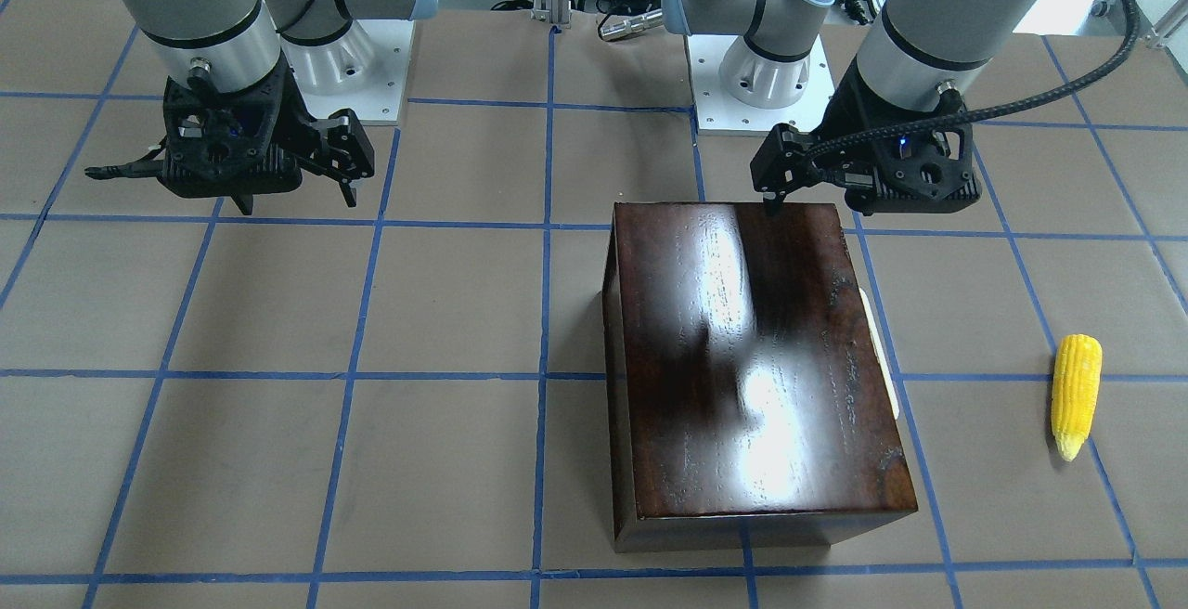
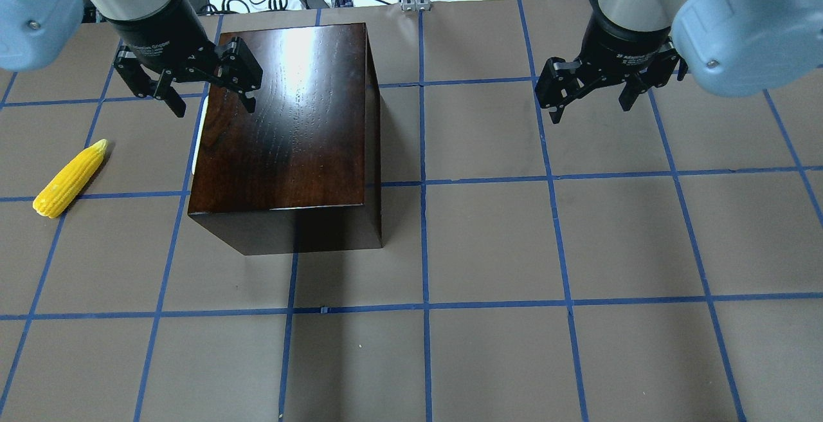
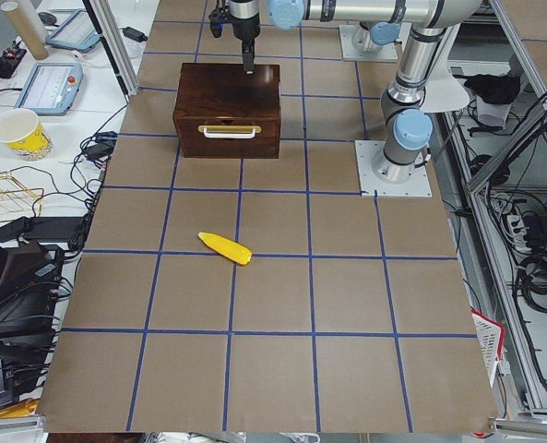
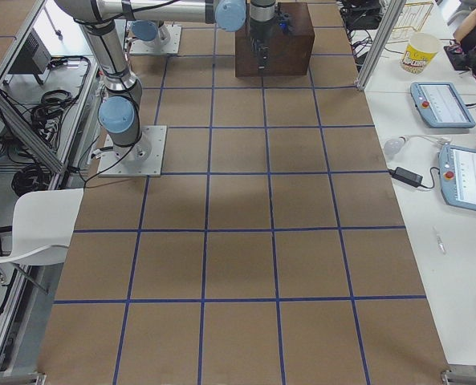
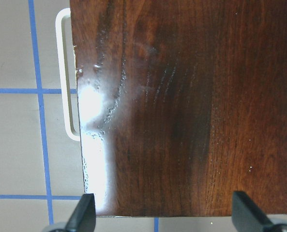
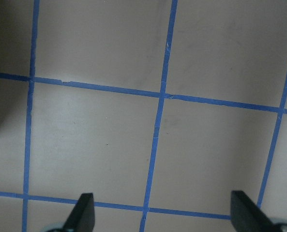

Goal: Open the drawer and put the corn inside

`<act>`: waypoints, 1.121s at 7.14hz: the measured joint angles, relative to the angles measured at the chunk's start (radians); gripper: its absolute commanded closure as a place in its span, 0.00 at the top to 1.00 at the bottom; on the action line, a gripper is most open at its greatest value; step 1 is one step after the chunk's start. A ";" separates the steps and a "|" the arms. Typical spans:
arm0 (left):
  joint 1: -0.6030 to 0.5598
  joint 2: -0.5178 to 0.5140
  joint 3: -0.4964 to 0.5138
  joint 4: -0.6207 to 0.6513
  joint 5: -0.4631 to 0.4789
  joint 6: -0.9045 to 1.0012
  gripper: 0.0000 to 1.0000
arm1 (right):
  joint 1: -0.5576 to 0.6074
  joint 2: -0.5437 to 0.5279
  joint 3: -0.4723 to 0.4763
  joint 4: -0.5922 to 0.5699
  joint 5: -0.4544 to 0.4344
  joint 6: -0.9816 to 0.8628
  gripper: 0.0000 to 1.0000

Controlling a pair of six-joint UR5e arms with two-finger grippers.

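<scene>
table: brown, blue-taped grid | white chair | white side bench

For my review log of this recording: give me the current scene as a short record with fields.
drawer: dark-brown front, white curved handle, shut in the glossy dark-brown wooden box
corn: bright yellow tapered cob, lying on the brown table on the handle side, apart from the box
left claw: open, empty, above the box's handle edge
right claw: open, empty, above the table
progress: drawer not yet opened
</scene>
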 measured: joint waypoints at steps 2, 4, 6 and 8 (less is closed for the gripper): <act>0.001 0.010 -0.001 0.001 0.002 -0.007 1.00 | 0.001 0.000 0.000 0.000 0.000 0.000 1.00; 0.006 0.015 -0.008 0.003 0.001 -0.008 1.00 | 0.000 0.000 0.000 0.000 0.000 0.000 1.00; 0.015 0.016 -0.010 0.005 0.002 -0.002 1.00 | 0.001 0.000 0.000 0.000 0.000 0.000 1.00; 0.046 0.014 -0.008 0.006 0.003 -0.001 1.00 | 0.001 0.000 0.000 0.000 0.000 0.000 1.00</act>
